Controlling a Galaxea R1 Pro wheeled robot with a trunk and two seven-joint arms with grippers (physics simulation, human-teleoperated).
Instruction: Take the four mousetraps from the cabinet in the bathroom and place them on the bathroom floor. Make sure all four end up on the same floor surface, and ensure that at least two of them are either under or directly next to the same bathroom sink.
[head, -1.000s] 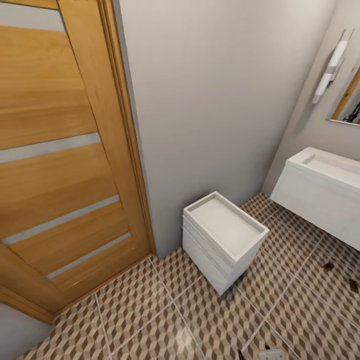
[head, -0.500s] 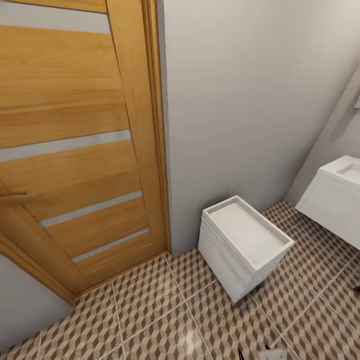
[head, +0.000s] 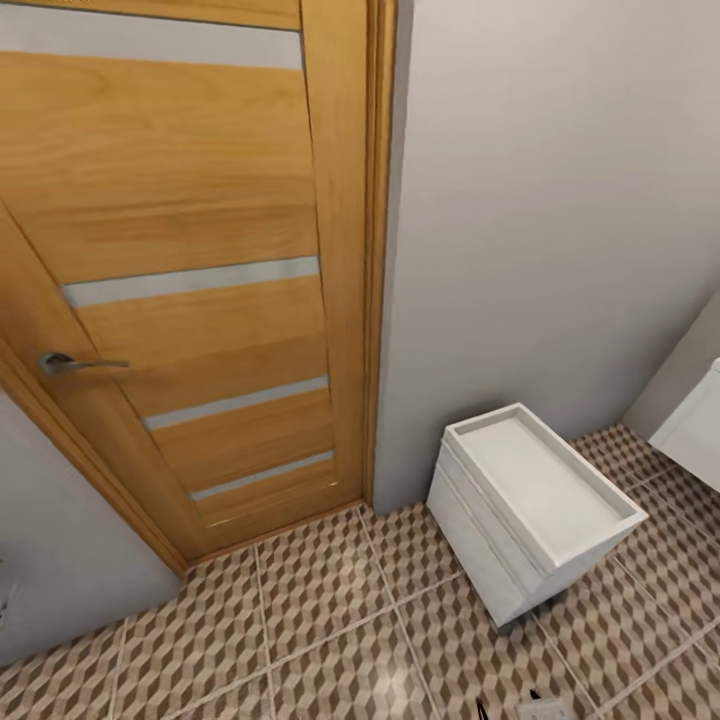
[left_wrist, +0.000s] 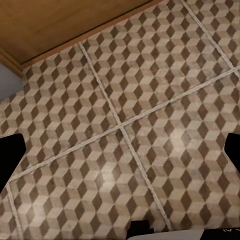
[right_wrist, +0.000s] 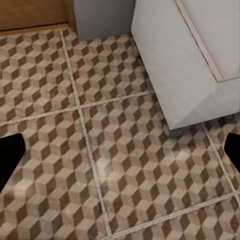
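Bathroom corner, seen from my head camera: one wooden door (head: 190, 270) with four pale horizontal strips and one metal lever handle (head: 75, 363) stands closed in its frame, beside a plain grey wall (head: 560, 200). One small white drawer unit (head: 530, 510) with a rimmed top sits on the bathroom floor (head: 320, 630), close to that wall and just off the door frame. At the right edge, one white corner of the sink (head: 695, 425) vanity juts in, apart from the drawer unit.

The cube-patterned tiles run under everything here, crossed by pale grout lines. No mousetrap lies on the stretch of floor I can see.

My left gripper (left_wrist: 120, 155) hangs over bare tile, its two dark fingertips (left_wrist: 10, 160) spread wide at the edges of the wrist picture with nothing between them; the foot of the door shows beyond. My right gripper (right_wrist: 120, 150) is likewise spread and empty above the floor, with the drawer unit's (right_wrist: 185, 65) lower corner and one of its small feet near it.
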